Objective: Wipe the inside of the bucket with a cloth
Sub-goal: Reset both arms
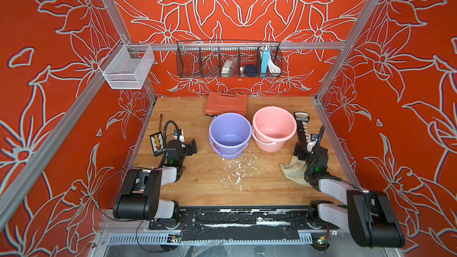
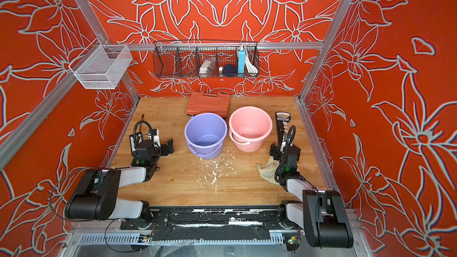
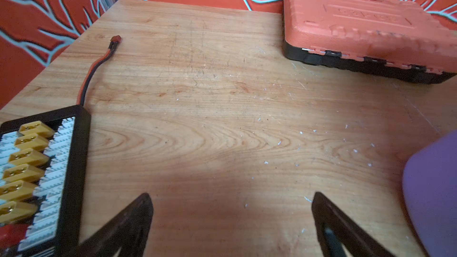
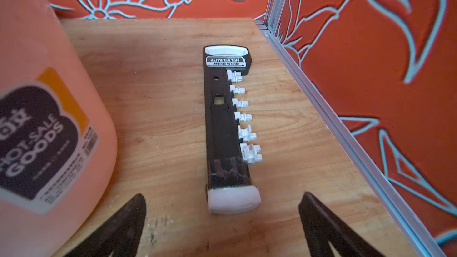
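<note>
One limp cream-beige cloth with grey-brown stains [image 1: 293,172] lies crumpled on the worn wooden table [image 1: 210,186], near the right edge, and the right arm [image 1: 331,186] hides a part of it. Nothing holds the cloth. Many small white flecks [image 1: 237,174] are scattered on the wood in the middle, in front of the buckets. A little farther, the right gripper [image 4: 222,195] hangs low over the table just beyond the cloth; its jaws are spread wide and they hold nothing. In the right wrist view, the white end of a long black plastic socket rail with white clips [image 4: 222,119] lies on the table just ahead of the fingertips. On the other side, the left gripper [image 3: 231,197] is also spread wide and empty, with only bare wood between its jaws. Beside it lies a flat black charging board with yellow plugs [image 3: 29,159] and a red-black wire. Between the two arms stand two round plastic buckets, upright and very close together: the lilac-purple bucket [image 1: 230,132] toward the left and the pale pink bucket [image 1: 274,122] toward the right. Behind them, an orange plastic tool case [image 1: 226,103] lies flat at the back wall. Higher up, a long black wire basket [image 1: 193,63] and a white mesh basket [image 1: 126,70] hang on the metal frame.
</note>
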`<state>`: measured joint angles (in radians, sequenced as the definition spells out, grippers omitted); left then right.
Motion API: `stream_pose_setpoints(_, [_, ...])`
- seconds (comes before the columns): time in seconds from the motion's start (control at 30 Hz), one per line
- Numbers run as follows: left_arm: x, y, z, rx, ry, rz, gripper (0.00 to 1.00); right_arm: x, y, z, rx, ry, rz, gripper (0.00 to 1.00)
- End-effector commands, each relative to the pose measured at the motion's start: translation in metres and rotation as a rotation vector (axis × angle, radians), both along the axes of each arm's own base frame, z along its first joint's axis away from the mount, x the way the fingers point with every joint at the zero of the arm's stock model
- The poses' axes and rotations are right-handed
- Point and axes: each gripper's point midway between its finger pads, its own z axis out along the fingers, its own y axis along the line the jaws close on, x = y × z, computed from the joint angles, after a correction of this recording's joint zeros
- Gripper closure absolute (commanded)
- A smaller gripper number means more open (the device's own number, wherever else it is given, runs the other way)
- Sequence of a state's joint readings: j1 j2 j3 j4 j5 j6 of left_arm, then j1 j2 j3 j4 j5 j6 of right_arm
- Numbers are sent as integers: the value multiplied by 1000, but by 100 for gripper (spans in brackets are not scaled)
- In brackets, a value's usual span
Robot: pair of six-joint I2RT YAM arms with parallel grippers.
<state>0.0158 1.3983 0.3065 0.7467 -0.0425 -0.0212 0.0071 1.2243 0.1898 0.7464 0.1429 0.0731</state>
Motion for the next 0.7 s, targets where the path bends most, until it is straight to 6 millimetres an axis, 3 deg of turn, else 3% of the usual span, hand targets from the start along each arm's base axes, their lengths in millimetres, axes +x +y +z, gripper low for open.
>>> stream_pose_setpoints(0.0, [5, -3, 5, 31, -18, -13, 1, 12, -1, 14, -38, -139, -8, 2])
stream_pose_setpoints(0.13, [4, -3, 6, 45, -24, -3, 1, 22, 11, 9, -65, -57, 39, 2])
stream_pose_setpoints(0.33, [3, -4, 6, 65, -29, 5, 1, 35, 3, 5, -72, -22, -12, 2])
stream_pose_setpoints(0.67, [2, -4, 6, 68, -33, 8, 1, 33, 4, 5, -68, -8, -10, 2])
